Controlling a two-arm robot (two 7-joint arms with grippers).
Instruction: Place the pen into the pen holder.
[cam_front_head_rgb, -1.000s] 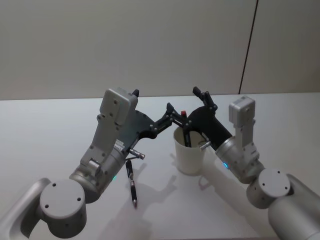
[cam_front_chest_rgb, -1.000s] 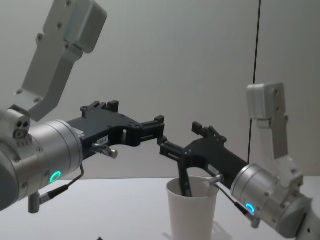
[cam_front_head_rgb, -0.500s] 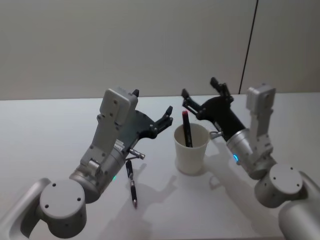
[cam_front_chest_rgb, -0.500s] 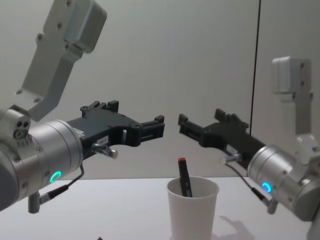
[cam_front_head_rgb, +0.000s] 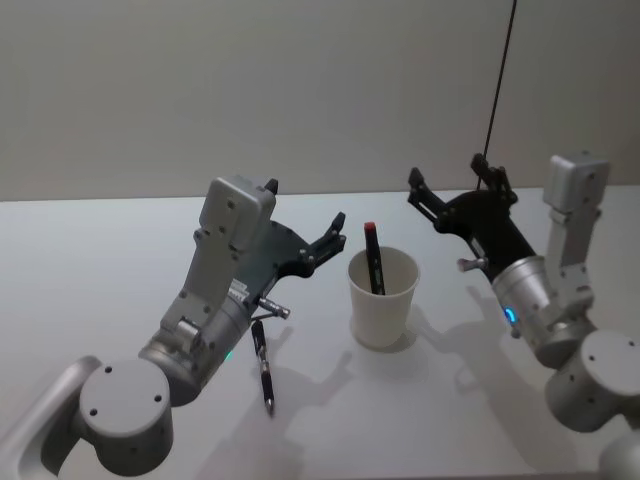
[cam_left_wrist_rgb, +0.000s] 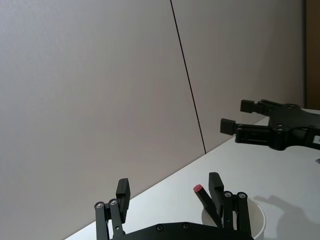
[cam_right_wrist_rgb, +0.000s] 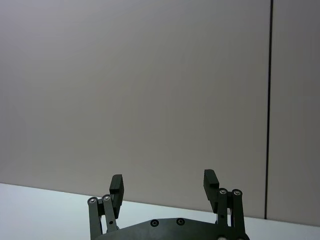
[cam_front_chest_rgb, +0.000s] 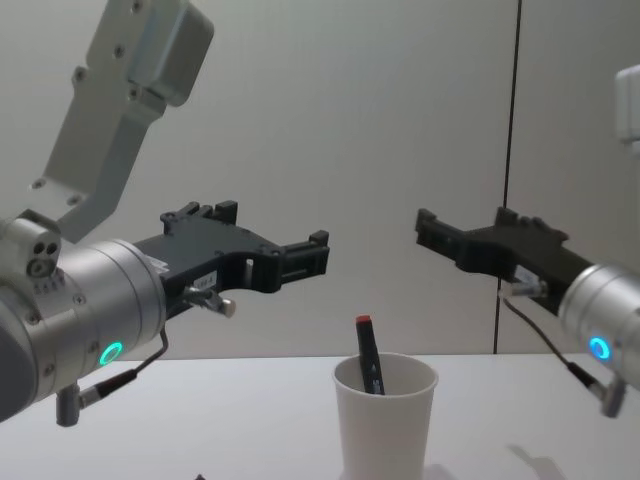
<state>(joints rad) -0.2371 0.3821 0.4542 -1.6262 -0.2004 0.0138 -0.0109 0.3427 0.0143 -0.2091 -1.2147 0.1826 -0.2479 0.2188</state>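
White table, grey wall behind far edge. Thin black vert. seam down wall, twd right end of far edge.

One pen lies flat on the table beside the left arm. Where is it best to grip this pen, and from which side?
Grip the pen at mid-barrel, coming straight down from above, with the jaws closing across its width. It lies flat on the table, pointing roughly toward the robot, so only its thin long sides are free. The open left gripper looks nearest.
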